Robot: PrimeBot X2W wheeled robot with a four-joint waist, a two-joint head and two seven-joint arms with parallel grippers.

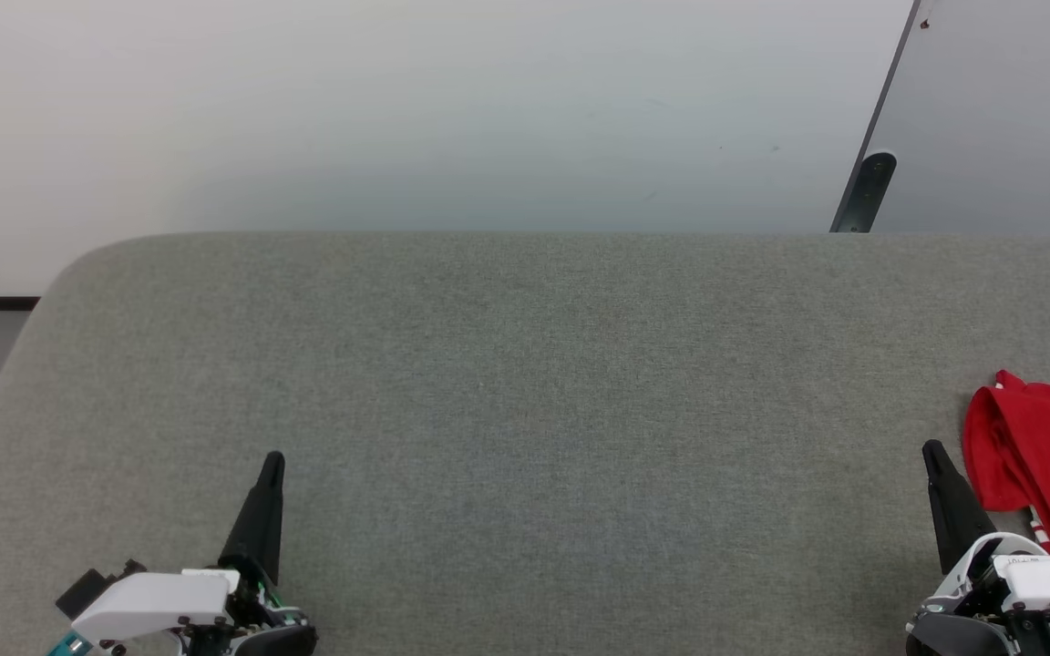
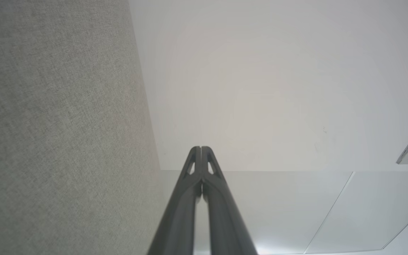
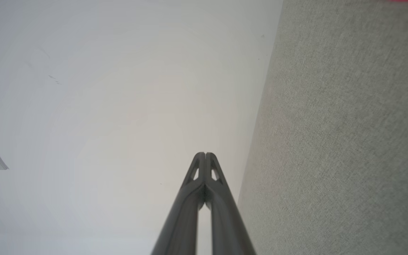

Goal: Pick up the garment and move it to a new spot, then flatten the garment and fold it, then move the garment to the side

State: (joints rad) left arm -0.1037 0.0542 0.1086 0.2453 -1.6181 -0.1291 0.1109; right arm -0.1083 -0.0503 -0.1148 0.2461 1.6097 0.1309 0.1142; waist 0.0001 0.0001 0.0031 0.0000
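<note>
Head view: bunched red jersey (image 1: 1040, 456) at tabletop's (image 1: 525, 383) right edge, just beside right end effector (image 1: 931, 448); it and left end effector (image 1: 274, 458) pinched closed, empty.

No legible text, numbers or signs. Faint print on the white housing (image 1: 1049, 579) behind the jaws of the right gripper (image 1: 931, 449): unreadable.

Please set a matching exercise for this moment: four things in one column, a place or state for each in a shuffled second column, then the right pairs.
Column one
1. garment
2. left gripper
3. right gripper
4. grey surface

Column two
A. shut, at the lower left of the head view
B. woven, with a rounded far-left corner
C. red, bunched at the head view's right edge
D. shut, at the lower right, just beside the garment

Pairs: 1-C, 2-A, 3-D, 4-B
</note>
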